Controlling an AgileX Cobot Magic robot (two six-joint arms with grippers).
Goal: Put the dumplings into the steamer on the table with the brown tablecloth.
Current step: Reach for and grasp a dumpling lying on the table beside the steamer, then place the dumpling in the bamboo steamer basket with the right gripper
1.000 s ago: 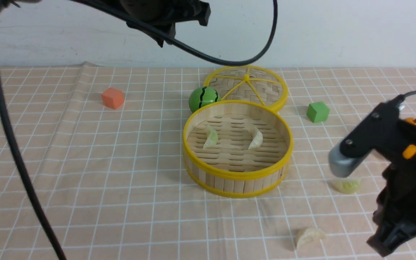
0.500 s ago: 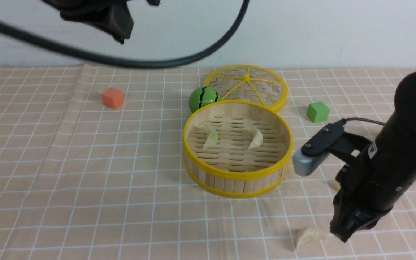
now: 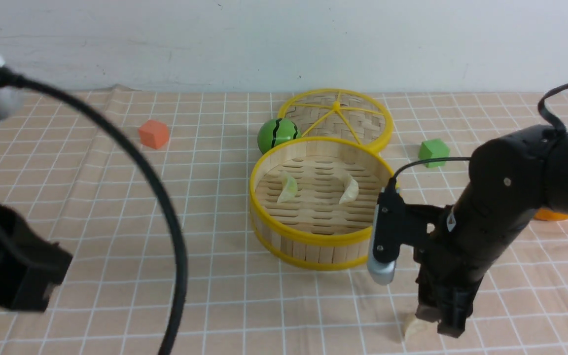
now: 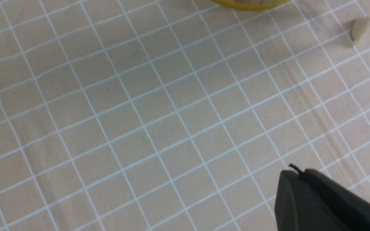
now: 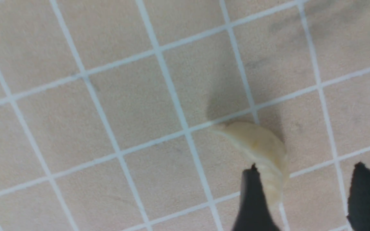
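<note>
Lowered right end effector (image 3: 439, 323) hangs released, dumpling (image 3: 410, 329) just beside one finger.

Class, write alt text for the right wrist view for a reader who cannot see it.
A pale dumpling lies on the gridded brown tablecloth. The open right end effector hangs over it, one dark finger overlapping the dumpling's end.

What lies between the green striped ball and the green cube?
The flat woven lid with yellow spokes, just behind the steamer; the front view shows it.
</note>
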